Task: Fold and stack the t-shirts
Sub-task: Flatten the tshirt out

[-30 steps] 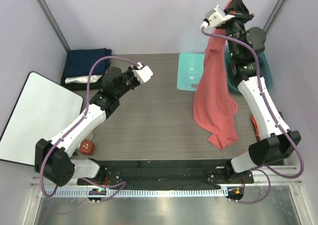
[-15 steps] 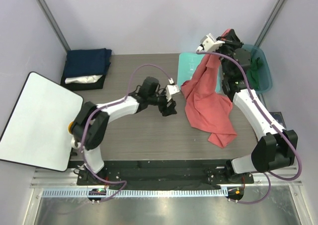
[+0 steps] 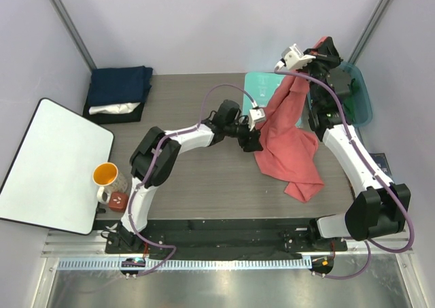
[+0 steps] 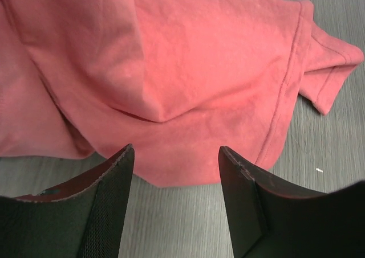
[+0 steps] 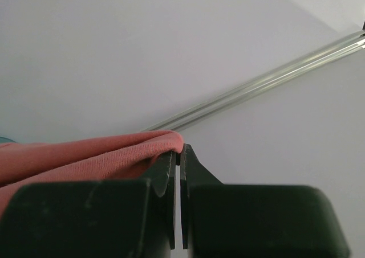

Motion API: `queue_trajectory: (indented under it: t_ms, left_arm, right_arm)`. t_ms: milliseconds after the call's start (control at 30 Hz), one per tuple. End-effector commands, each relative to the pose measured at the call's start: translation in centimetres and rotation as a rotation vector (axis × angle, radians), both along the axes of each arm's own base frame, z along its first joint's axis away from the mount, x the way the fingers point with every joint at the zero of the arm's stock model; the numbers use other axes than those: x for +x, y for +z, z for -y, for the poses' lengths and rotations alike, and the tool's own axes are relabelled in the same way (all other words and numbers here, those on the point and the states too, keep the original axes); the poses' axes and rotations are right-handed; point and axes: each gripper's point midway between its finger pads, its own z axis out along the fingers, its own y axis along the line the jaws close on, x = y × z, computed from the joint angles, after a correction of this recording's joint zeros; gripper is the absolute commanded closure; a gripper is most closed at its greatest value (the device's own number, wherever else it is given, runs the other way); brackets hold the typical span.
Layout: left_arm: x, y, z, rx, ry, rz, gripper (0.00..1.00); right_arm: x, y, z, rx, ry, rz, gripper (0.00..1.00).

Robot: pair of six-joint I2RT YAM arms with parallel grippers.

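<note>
A coral-red t-shirt (image 3: 291, 145) hangs from my right gripper (image 3: 296, 74), which is raised at the back right and shut on a bunched fold of it (image 5: 85, 158). The shirt's lower part rests crumpled on the table. My left gripper (image 3: 253, 143) reaches across to the shirt's left edge, low over the table. Its jaws are open and the cloth's edge (image 4: 188, 70) shows between the fingertips (image 4: 126, 155). A sleeve (image 4: 328, 64) lies to the right. A folded navy t-shirt (image 3: 121, 83) sits on a white one (image 3: 112, 109) at the back left.
A mint-green board (image 3: 260, 90) lies behind the hanging shirt. A teal bin (image 3: 364, 100) at the back right holds dark green cloth (image 3: 350, 94). A large white board (image 3: 47, 160) lies at the left. An orange mug (image 3: 107, 177) and a small red object (image 3: 119, 200) sit near the left arm's base.
My left arm swung right across the table to the shirt's edge and its gripper opened. The right gripper lowered the shirt, so more of it lies on the table. The mug came into view.
</note>
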Motion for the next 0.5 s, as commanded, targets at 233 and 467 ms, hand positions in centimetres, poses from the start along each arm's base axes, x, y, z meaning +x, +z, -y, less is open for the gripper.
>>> queue_trajectory:
  t_ms: [233, 467]
  left_arm:
    - [0.5, -0.6, 2.5, -0.034, -0.023, -0.071, 0.43]
    - [1.0, -0.9, 3.2, -0.021, -0.024, -0.113, 1.00]
  right_arm:
    - [-2.2, 5.6, 0.8, 0.027, -0.023, 0.139, 0.99]
    - [-2.5, 6.7, 0.9, 0.023, -0.026, 0.156, 0.99]
